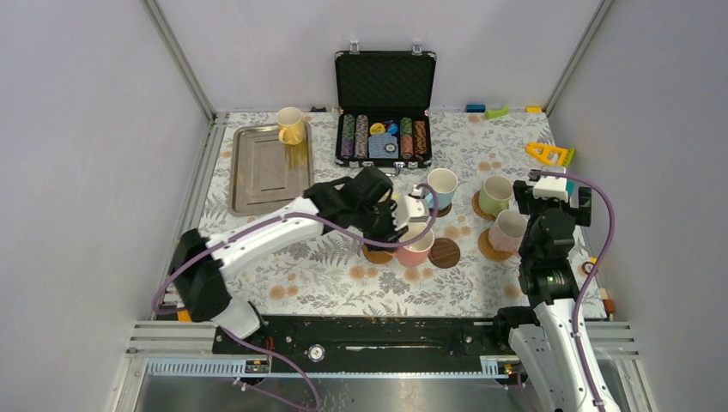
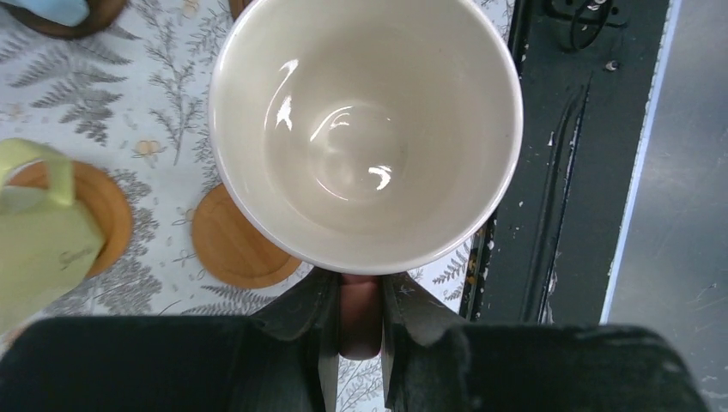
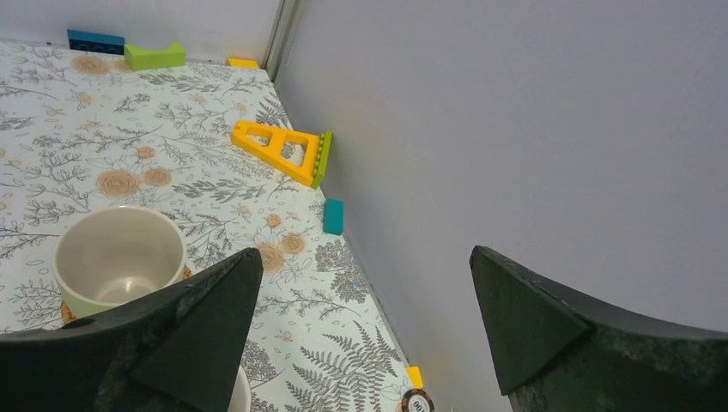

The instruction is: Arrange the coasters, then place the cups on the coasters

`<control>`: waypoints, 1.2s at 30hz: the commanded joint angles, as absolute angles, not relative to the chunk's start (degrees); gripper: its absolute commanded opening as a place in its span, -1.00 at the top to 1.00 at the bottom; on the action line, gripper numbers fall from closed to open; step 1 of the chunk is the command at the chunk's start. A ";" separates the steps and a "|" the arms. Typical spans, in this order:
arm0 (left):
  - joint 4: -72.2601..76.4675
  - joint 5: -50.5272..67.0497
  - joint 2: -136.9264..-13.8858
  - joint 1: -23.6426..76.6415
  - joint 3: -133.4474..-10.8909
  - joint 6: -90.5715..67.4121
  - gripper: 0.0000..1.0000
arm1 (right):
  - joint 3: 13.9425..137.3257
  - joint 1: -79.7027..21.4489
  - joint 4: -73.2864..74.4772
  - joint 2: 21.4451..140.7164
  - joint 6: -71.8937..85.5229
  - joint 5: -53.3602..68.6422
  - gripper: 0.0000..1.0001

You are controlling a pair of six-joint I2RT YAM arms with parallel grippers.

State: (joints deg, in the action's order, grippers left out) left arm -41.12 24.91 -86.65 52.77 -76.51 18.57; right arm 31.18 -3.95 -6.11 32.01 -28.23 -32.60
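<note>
1. The green mug point(image 2: 34, 249) has faint curly writing on it, too small for me to read.
2. The pink mug point(image 1: 416, 249) is shiny and cream inside. It is just in front of the open chip case point(image 1: 384, 86).
3. My left gripper point(image 2: 360, 300) is almost closed, pinching the pink mug's handle. The mug is right past the fingers.
4. My right gripper point(image 3: 365, 257) is wide open and holds nothing. It is far right of the chip case.

A tray point(image 1: 257, 176) lies at the bench's point(image 1: 326, 287) far left, a cup point(image 1: 291, 125) on its far corner. Rightward, three cups point(image 1: 495, 195) stand on coasters point(image 1: 489, 250).
</note>
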 commanded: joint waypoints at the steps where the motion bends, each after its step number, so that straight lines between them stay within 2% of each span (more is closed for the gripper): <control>1: -31.08 24.38 -91.32 52.91 -83.17 14.83 1.00 | 30.55 -3.52 -9.84 32.22 -28.26 -33.79 -0.99; 12: -27.28 23.85 -103.52 55.12 -89.73 9.67 1.00 | 29.60 -3.03 -9.52 32.72 -28.78 -31.75 -0.99; 36: -14.44 16.52 -110.21 57.75 -84.93 7.62 1.00 | 29.31 -2.64 -7.65 33.93 -28.37 -28.13 -0.98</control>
State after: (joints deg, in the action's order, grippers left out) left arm -21.80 16.62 -110.89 57.39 -84.73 8.45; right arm 29.32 -3.16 -6.26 34.24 -28.64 -29.36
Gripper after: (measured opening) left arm 0.177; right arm 0.991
